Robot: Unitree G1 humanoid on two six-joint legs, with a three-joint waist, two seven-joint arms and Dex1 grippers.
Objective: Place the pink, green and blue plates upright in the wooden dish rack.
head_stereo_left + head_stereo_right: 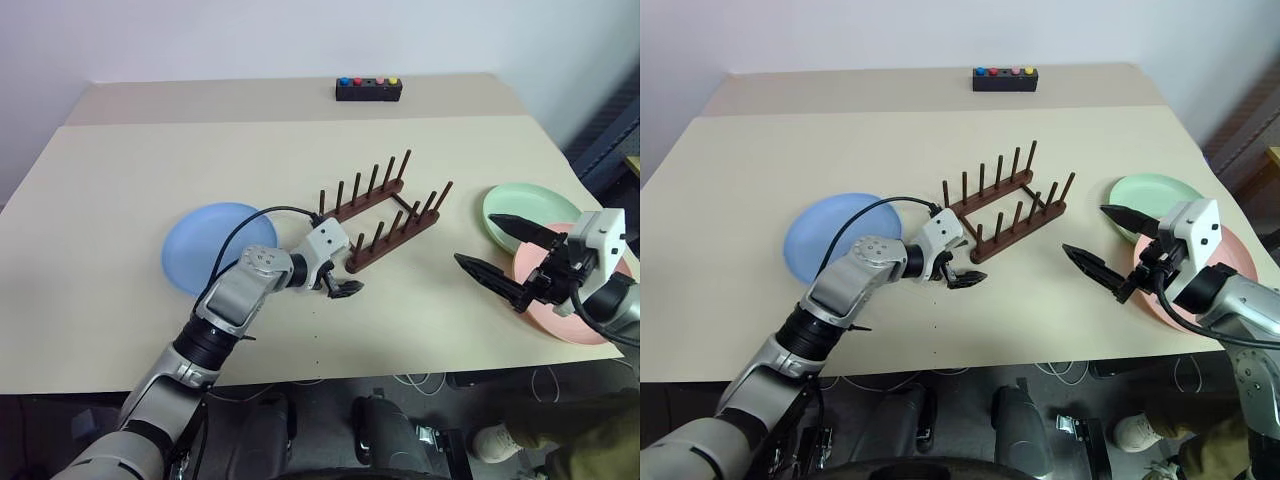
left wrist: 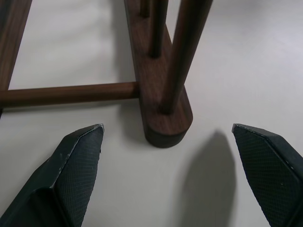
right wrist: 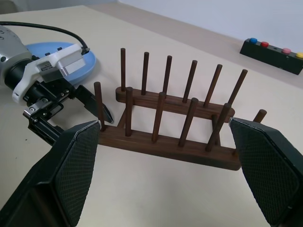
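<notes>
The dark wooden dish rack point(image 1: 385, 215) stands empty mid-table, set at a slant. The blue plate point(image 1: 215, 245) lies flat to its left, partly under my left forearm. My left gripper point(image 1: 345, 288) is open and empty, low over the table, with the near end of the rack's front rail point(image 2: 163, 118) just ahead between its fingers. At the right edge the green plate point(image 1: 530, 205) lies flat, and the pink plate point(image 1: 565, 328) lies just nearer, overlapping it. My right gripper point(image 1: 478, 240) hovers open and empty beside these two plates, pointing toward the rack point(image 3: 175, 142).
A small black box with coloured buttons point(image 1: 368, 89) sits at the far side of the table. Bare tabletop point(image 1: 120, 180) spreads out behind and left of the blue plate. The pink plate reaches close to the table's right edge.
</notes>
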